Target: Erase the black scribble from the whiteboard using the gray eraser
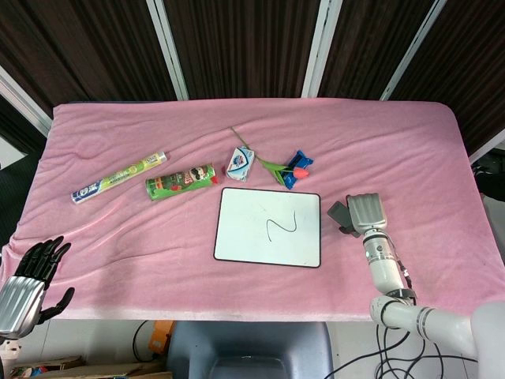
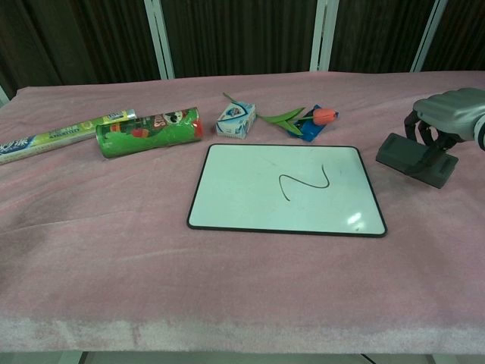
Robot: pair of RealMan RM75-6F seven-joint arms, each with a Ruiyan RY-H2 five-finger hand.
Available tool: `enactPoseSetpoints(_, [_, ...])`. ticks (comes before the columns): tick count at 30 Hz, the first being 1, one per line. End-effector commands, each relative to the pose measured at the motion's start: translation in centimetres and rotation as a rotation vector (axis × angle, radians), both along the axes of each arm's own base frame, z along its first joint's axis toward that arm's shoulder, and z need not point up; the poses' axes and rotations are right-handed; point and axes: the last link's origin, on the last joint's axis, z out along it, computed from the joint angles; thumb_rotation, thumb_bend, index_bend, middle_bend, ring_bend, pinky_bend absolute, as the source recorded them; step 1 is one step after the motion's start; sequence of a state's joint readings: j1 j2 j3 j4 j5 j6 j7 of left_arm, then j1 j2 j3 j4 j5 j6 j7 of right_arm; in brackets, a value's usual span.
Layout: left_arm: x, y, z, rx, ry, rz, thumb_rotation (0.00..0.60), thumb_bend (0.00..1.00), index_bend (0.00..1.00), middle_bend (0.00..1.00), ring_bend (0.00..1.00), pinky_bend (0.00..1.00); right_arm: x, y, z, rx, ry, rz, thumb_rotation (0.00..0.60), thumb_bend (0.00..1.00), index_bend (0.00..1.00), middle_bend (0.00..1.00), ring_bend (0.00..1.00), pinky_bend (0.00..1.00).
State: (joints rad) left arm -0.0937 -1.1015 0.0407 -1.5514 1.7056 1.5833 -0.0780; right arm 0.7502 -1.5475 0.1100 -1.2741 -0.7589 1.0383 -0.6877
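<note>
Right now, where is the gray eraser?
The gray eraser is held just above the pink cloth right of the whiteboard, under the right hand in both views.

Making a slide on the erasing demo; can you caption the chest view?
Right hand grips the gray eraser beside the whiteboard, black scribble not yet erased.
</note>
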Motion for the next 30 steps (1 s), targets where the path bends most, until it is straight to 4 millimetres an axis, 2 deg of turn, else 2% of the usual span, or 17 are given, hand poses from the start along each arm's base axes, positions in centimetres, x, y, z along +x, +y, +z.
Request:
enactPoseSetpoints(1, [0.0, 0.1, 0.0, 0.000, 0.000, 0.001, 0.600, 0.37, 0.00, 0.00, 0.00, 0.08, 0.8, 0.3, 0.2, -0.033, -0.041, 0.074, 0.600, 0.38, 0.98, 0.75, 0.72, 0.73])
enactPoseSetpoints(9, [0.0, 0.2, -0.1, -0.004, 0.003, 0.005, 0.600, 0.37, 0.00, 0.00, 0.00, 0.08, 4.1, 1.1, -0.4, 0.005, -0.199, 0.171, 0.600, 0.42, 1.00, 0.80, 0.77, 0.77])
enactPoseSetpoints(14, [0.0, 0.3, -0.2, -0.005, 0.003, 0.007, 0.600, 0.37, 0.00, 0.00, 0.00, 0.08, 5.2, 1.2, -0.9, 0.030, -0.210, 0.187, 0.600, 0.43, 1.00, 0.81, 0.78, 0.78])
enactPoseSetpoints(21, [-0.2, 0.5, -0.1, -0.002, 0.007, 0.028, 0.600, 0.37, 0.00, 0.00, 0.00, 0.08, 10.6, 0.4, -5.5, 0.132, -0.138, 0.176, 0.600, 0.44, 1.00, 0.81, 0.78, 0.79])
enactPoseSetpoints(27, [-0.3, 0.6, -0.1, 0.002, 0.009, 0.034, 0.600, 0.37, 0.00, 0.00, 0.00, 0.08, 12.9, 0.1, -7.5, 0.138, -0.058, 0.175, 0.600, 0.44, 1.00, 0.81, 0.78, 0.79])
enactPoseSetpoints(30, [-0.4, 0.6, -0.1, 0.001, 0.009, 0.038, 0.600, 0.37, 0.00, 0.00, 0.00, 0.08, 13.4, 0.0, -8.1, 0.141, -0.028, 0.172, 0.600, 0.44, 1.00, 0.81, 0.78, 0.79])
